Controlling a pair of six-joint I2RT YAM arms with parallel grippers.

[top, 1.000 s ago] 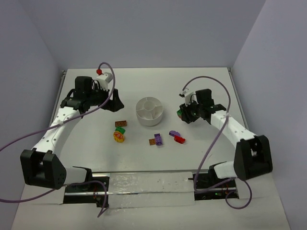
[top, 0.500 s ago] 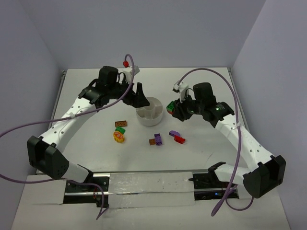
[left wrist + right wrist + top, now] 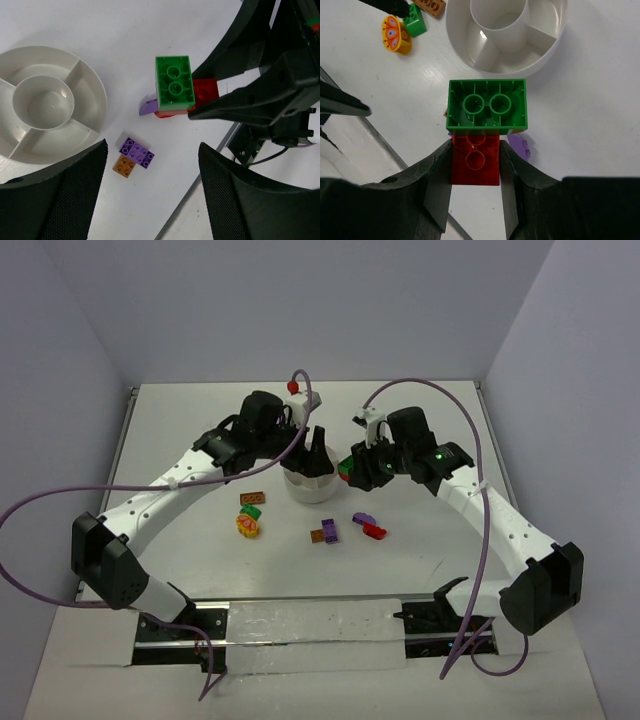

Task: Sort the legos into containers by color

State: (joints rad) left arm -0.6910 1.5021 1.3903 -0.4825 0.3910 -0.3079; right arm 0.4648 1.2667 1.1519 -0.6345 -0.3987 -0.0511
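Right gripper (image 3: 475,161): fingers (image 3: 437,192) pressed against the two sides of a red brick (image 3: 475,159). A larger green brick (image 3: 486,106) is joined to the red one and juts beyond the fingertips. The pair hangs in the air just right of the dish (image 3: 303,489), above the table (image 3: 430,420).

Left gripper (image 3: 318,454): jaws spread with nothing between them, poised over the dish; its wrist view looks down on the centre well and wedge compartments.

Loose legos on the table:
- Near the dish, toward the arm bases: a purple plate (image 3: 329,530) touching an orange plate (image 3: 318,536).
- To their right: a purple piece (image 3: 363,519) beside a small red piece (image 3: 374,531).
- To their left: a brown-orange plate (image 3: 252,498), a small green brick (image 3: 252,511) and a yellow-and-red round piece (image 3: 247,526), clustered together.
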